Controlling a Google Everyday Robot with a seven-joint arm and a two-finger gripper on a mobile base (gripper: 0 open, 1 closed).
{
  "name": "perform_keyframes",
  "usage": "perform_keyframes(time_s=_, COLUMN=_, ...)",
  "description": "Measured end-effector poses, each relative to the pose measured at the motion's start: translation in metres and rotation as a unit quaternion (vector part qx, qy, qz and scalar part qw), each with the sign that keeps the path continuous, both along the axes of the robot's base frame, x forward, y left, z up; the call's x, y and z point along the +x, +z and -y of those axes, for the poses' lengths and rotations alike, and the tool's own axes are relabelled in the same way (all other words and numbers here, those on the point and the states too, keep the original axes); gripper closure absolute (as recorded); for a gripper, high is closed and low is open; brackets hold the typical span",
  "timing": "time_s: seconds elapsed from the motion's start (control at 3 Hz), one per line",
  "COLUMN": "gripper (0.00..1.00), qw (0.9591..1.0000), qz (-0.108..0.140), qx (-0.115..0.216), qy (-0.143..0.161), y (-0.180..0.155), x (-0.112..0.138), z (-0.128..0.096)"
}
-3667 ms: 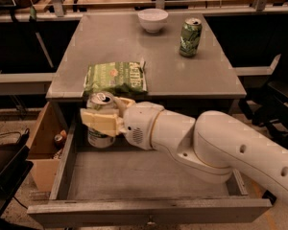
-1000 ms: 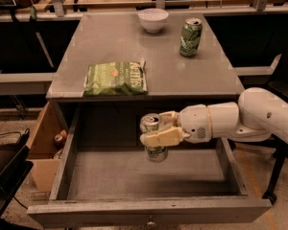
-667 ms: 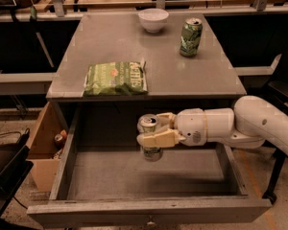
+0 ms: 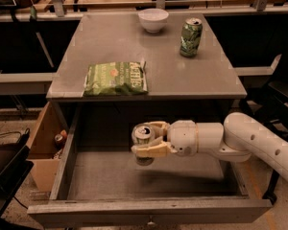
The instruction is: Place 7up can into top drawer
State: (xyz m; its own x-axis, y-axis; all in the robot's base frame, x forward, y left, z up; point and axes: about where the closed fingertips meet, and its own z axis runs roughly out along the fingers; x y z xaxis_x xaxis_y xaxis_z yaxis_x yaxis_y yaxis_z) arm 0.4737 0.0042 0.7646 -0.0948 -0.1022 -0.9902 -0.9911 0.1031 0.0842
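The 7up can point(image 4: 143, 137), pale with a silver top, is held upright between the fingers of my gripper point(image 4: 150, 139). The gripper is shut on it and holds it inside the open top drawer point(image 4: 149, 178), just above the grey bottom near the drawer's middle. My white arm point(image 4: 240, 140) reaches in from the right. The drawer's front panel with its small knob point(image 4: 150, 221) is at the bottom of the view.
On the grey table top point(image 4: 105, 42) above the drawer lie a green chip bag point(image 4: 116, 78), a white bowl point(image 4: 153, 19) and a darker green can point(image 4: 190, 37). An open cardboard box point(image 4: 47, 147) stands left of the drawer. A black chair point(image 4: 283, 95) is at right.
The gripper with the can has moved left inside the drawer, from right of centre towards the middle. Earlier it held the can at the drawer's back left.
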Motion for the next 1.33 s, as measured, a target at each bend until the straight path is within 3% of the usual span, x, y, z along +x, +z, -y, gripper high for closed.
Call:
perform_keyframes(time_s=0.33, gripper=1.0, qw=0.9993, qz=0.019, qx=-0.025, qy=0.019, y=-0.01, x=-0.005, z=-0.002)
perform_keyframes(time_s=0.67, gripper=1.0, qw=0.9985, qz=0.018, qx=-0.042, qy=0.03, y=-0.024, x=-0.01, z=-0.004)
perform_keyframes(time_s=1.33, gripper=1.0, qw=0.9988, qz=-0.025, qx=-0.038, qy=0.019, y=-0.069, x=-0.016, z=0.0)
